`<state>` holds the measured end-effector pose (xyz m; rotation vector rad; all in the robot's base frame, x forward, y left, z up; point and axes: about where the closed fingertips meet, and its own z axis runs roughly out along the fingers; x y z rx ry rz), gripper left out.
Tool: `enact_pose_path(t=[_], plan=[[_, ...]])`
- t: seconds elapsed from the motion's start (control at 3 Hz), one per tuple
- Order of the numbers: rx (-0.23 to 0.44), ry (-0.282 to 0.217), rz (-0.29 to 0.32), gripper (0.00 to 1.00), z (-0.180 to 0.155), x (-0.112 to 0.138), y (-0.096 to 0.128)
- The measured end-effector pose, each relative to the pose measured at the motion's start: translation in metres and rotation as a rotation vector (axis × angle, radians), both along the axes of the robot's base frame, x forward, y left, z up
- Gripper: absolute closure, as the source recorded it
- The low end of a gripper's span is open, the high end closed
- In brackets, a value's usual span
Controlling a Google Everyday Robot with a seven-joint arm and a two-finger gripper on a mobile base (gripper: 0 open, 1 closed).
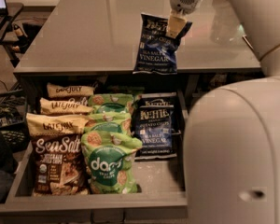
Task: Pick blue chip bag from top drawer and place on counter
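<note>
1. My tool (pixel 175 28) is closed on the top corner of the bag (pixel 155 50), pinching the crinkled edge. The bag hangs free below it, slightly tilted, well above the open drawer (pixel 93 201).
2. The bag's lower hem sits about level with the front edge of the worktop (pixel 84 31), so it is over the lip and not yet properly above the surface. I judge the lift done and the carry-and-place to be the step in hand.
3. I would raise a touch more first, so the hem clears the edge instead of catching on it and folding.
4. Then I would move inward, away from the drawer and well back from the edge. Bare grey surface lies to the left of the bag and behind it.
5. Go slowly: a bag held by one corner will likely swing, and a thin pinch on slick foil can slip.
6. Lower until the bottom settles and the bag slackens, and only then open. Letting go from height risks it toppling off the edge down into the drawer.
7. Leave alone the two spare blue bags (pixel 153 125) and the green bags (pixel 109 148) lying in the drawer. My own arm housing (pixel 233 153) blocks the right of the view, so I cannot judge clearance there.
</note>
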<state>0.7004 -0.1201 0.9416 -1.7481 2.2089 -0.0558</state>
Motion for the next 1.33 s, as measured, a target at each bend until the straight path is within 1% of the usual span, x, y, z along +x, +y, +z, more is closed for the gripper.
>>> enact_pose_path(t=[0.33, 0.67, 1.0, 1.33], plan=[[-0.008, -0.054, 0.02, 1.0, 0.015, 0.028, 0.013], [-0.006, -0.128, 0.03, 1.0, 0.035, 0.047, 0.028], [-0.009, -0.164, 0.048, 1.0, 0.041, 0.057, 0.042], [-0.021, -0.134, 0.083, 1.0, 0.02, 0.065, 0.062]])
